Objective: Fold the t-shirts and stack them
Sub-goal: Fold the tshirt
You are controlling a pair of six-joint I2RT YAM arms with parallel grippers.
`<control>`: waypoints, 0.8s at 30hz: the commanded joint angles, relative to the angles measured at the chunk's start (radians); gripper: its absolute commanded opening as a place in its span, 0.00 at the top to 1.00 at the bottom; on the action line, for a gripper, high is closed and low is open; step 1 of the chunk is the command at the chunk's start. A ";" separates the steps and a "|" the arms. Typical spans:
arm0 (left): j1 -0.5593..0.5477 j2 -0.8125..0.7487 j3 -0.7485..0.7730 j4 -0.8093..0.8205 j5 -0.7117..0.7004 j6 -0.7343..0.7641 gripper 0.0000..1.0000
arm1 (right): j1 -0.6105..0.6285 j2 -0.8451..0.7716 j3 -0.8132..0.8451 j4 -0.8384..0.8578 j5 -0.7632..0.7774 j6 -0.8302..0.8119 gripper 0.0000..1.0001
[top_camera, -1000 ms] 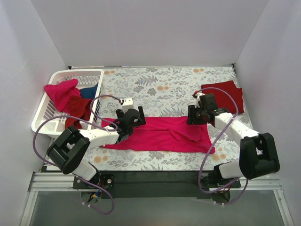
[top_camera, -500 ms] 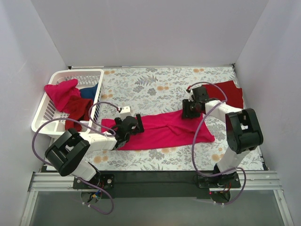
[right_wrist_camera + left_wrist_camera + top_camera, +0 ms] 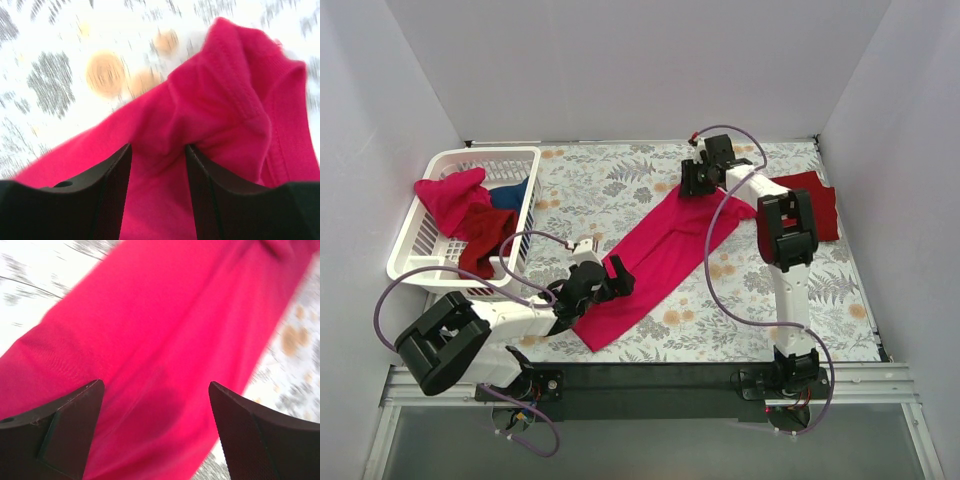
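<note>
Right claw (image 3: 694,183) was pressed, part open, on the pink-red t-shirt (image 3: 660,250) at its far end, probably to tension the cloth straight. Left claw (image 3: 603,287) stood wide open over the near end with the cloth flat between its fingers and nothing pinched, likely lining up a grab. Shirt lay as 1 long diagonal band on the floral worktop (image 3: 610,180): soft knit, stitched hem, lengthwise creases. 1 maroon t-shirt (image 3: 815,205) lay flat at the right, probably the stack base. More shirts were draped over the white lattice basket (image 3: 420,262).
</note>
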State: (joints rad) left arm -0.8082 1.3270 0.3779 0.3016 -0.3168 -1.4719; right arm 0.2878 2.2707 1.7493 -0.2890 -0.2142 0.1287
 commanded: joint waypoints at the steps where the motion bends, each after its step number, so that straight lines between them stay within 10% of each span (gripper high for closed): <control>1: -0.045 0.011 -0.033 0.083 0.155 -0.035 0.21 | 0.002 0.151 0.189 -0.091 -0.095 -0.041 0.57; 8: -0.109 0.048 -0.013 0.218 0.297 0.011 0.22 | 0.005 0.211 0.486 -0.081 -0.221 -0.035 0.56; 24: -0.115 -0.061 0.042 0.041 0.142 0.145 0.20 | 0.016 -0.402 -0.301 0.174 -0.059 -0.054 0.52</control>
State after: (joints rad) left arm -0.9199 1.2598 0.4038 0.4240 -0.1299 -1.3640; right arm 0.3019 1.8687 1.5265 -0.1478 -0.3389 0.0780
